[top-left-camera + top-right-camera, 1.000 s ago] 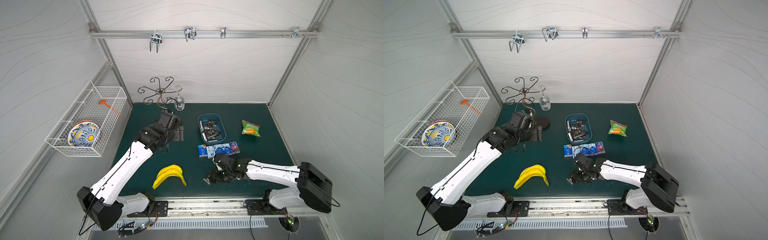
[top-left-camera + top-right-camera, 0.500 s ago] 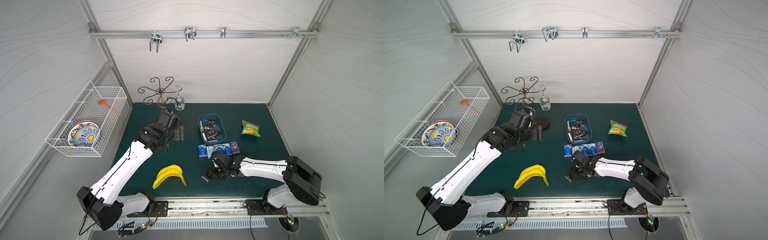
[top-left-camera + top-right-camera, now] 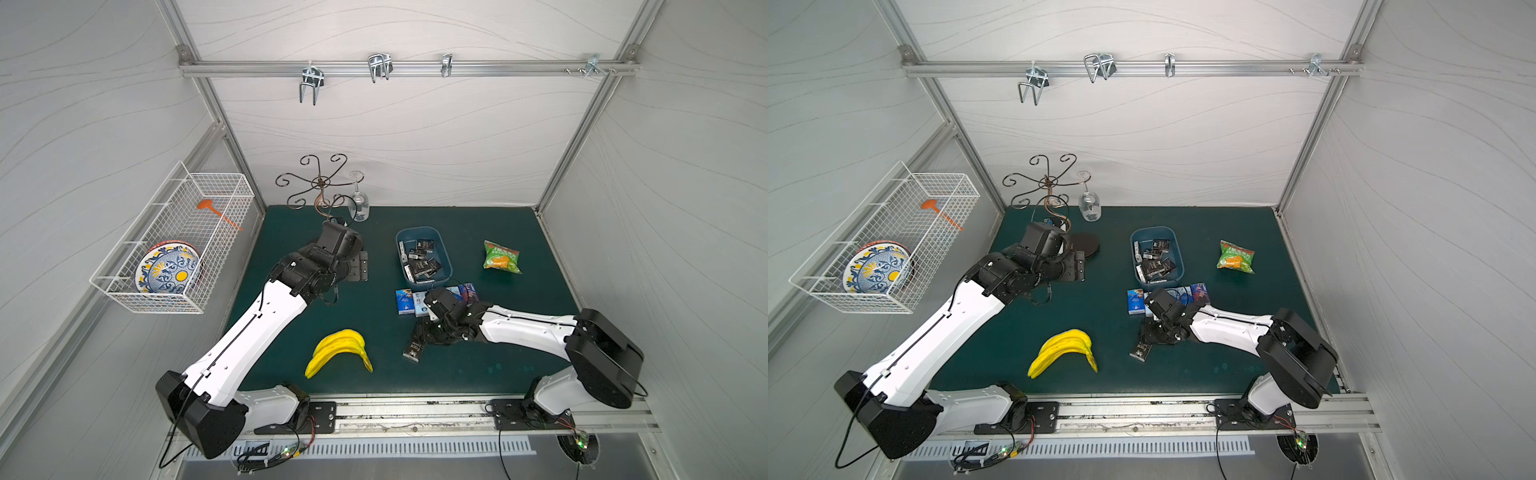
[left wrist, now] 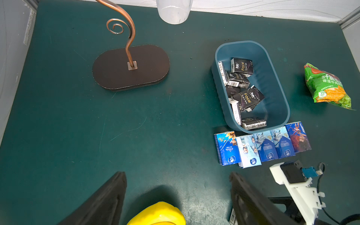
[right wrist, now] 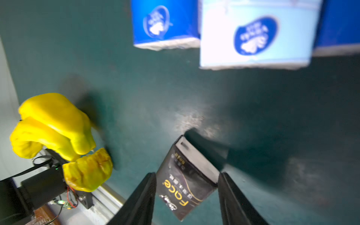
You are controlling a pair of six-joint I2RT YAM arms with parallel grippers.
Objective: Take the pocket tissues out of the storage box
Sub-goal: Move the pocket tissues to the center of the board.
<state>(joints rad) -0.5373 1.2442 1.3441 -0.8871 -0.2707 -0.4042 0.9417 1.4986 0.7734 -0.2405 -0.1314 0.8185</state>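
The blue-grey storage box [image 3: 444, 250] [image 4: 279, 78] stands mid-mat with several black "Face" pocket tissues [image 4: 247, 96] [image 3: 1154, 264] inside. A row of several blue packets [image 3: 405, 301] [image 4: 263, 146] [image 5: 253, 35] lies on the mat just in front of it. My right gripper [image 5: 187, 175] [image 3: 428, 332] is low over the mat in front of that row. It is shut across the width of one black Face packet [image 5: 185, 183] [image 3: 415, 347] [image 3: 1140, 348], which sticks out tilted. My left gripper [image 4: 178, 175] [image 3: 359, 266] hangs open and empty left of the box.
A yellow banana bunch [image 3: 340, 351] [image 5: 54, 124] lies left of the held packet, near the front edge. A green-orange snack bag [image 3: 501, 257] is right of the box. A copper stand [image 4: 130, 67] and a glass [image 3: 358, 203] stand at the back left. A wire basket [image 3: 174, 237] hangs on the left wall.
The right arm's elbow has swung in to the left, and the gripper with the black packet has shifted slightly away from the front edge. The left arm has not moved.
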